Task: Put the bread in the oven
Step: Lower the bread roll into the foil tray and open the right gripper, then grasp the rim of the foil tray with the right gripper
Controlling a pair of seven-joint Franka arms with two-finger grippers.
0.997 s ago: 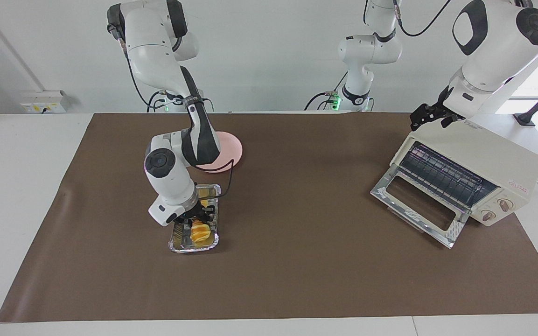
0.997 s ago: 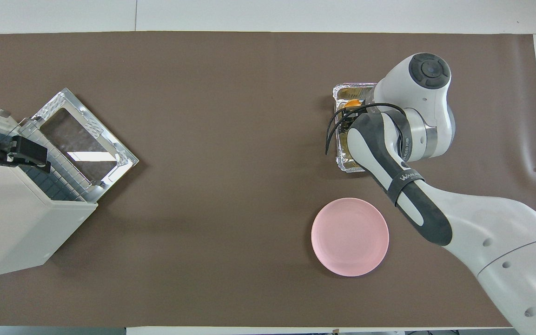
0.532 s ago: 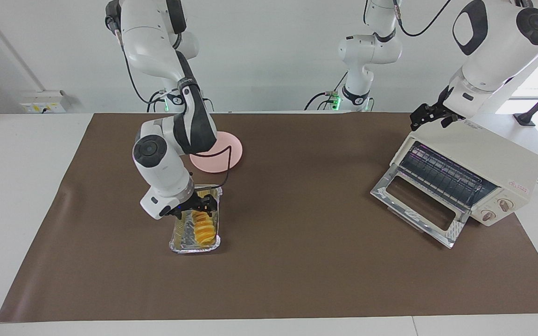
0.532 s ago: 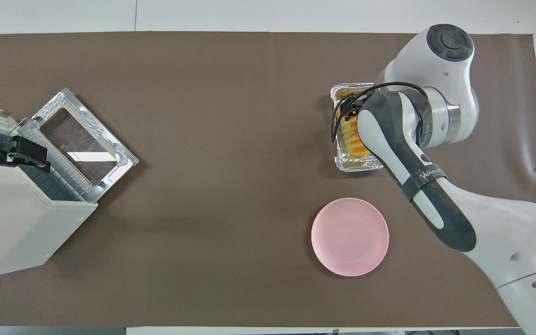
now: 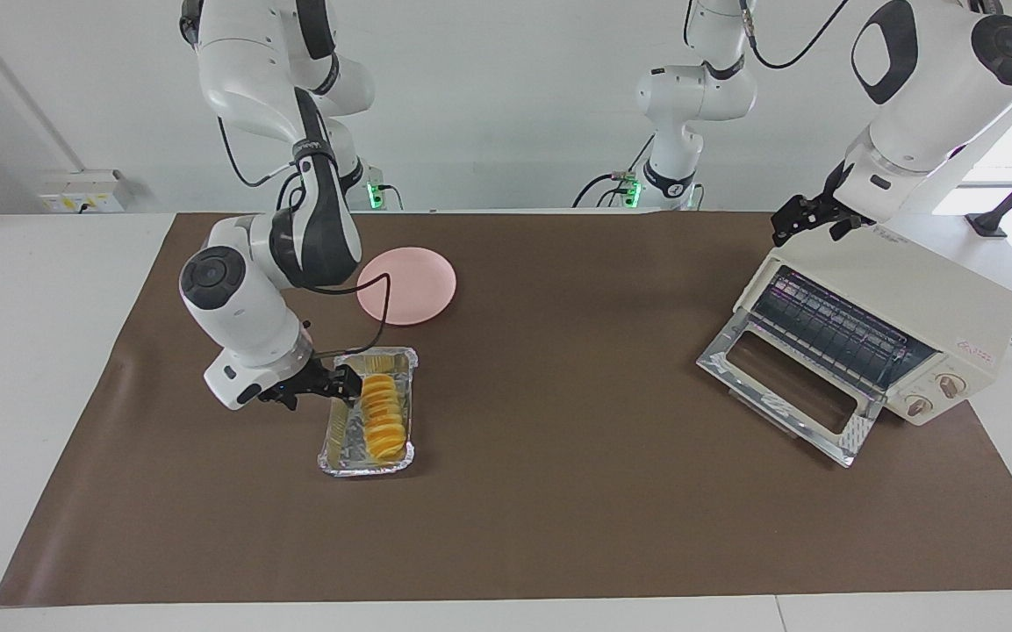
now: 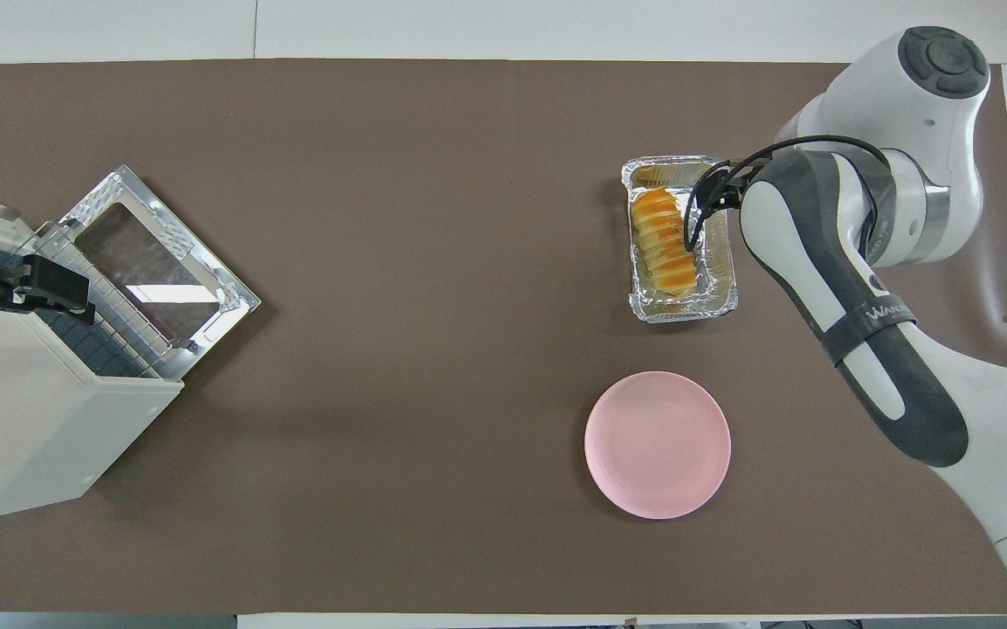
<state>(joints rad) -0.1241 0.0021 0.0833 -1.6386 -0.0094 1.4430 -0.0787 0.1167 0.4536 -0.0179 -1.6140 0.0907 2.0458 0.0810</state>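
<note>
Looking across from the facing view, we are seeing the bread [image 5: 380, 414] lying in the foil tray [image 5: 335, 435] on the desk [image 5: 558, 509], toward the right arm's end. The right gripper [image 5: 330, 385] is hanging just beside the tray's rim with its jaws wide and holding nothing. The oven [image 5: 896, 325] is standing well apart, toward the left arm's end, its door [image 5: 786, 386] dropped open and the rack showing. The left gripper [image 5: 808, 218] is waiting over the oven's top, jaws wide and empty. We are judging the oven ready but the bread not yet carried over.

Turning to the overhead view, we are finding the bread [image 6: 663, 244] lying along the tray's left side, with the plate [image 6: 658, 445] lying bare nearer the robots. The right gripper [image 6: 713, 194] is over the tray's edge. Everything between tray and oven [image 6: 23, 419] is remaining to do.
</note>
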